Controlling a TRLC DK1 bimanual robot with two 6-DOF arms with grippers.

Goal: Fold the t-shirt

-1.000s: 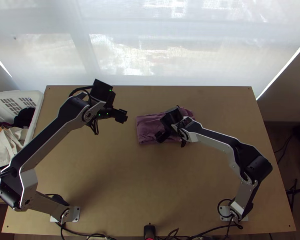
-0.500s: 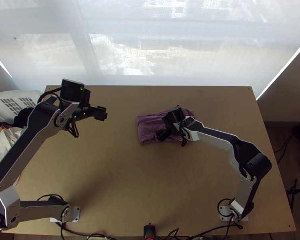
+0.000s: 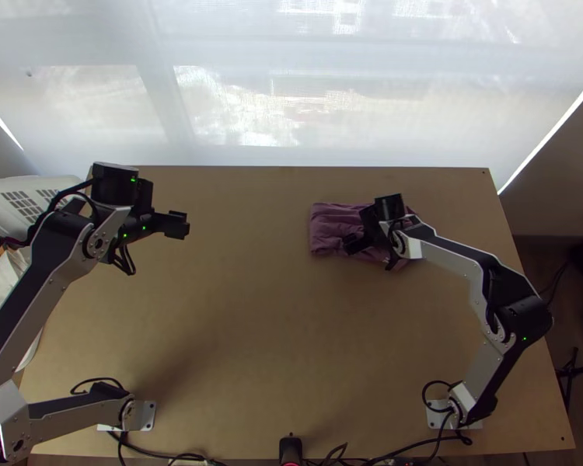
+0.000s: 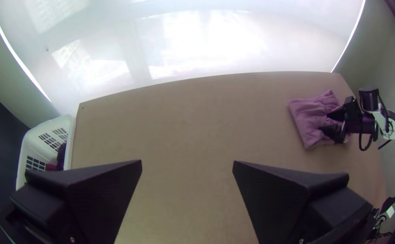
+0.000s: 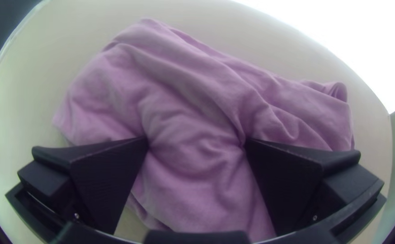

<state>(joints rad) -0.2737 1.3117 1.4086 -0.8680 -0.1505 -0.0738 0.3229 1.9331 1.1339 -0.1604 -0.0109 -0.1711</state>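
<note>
Bright blind (image 3: 291,101) behind the far edge of a light wooden surface (image 3: 237,311), with a white basket (image 3: 2,189) of clothes (image 3: 4,287) just off the left side.

So the t-shirt (image 3: 329,225), a purple one, is on the far half of the surface, right of the middle. It's folded into a compact bundle, pretty wrinkled, roughly a rectangle.

Right gripper (image 3: 357,245) is down at the shirt. From its wrist view, the gripper (image 5: 196,142) is spread wide, both tips touching the fabric, with creases running between them. Not clamped on it, the tips sit well apart.

Left gripper (image 3: 181,225) hangs over the far left part of the surface, well away from the shirt. Its wrist view has the gripper (image 4: 187,162) wide too, nothing in it, just bare wood between the tips.
</note>
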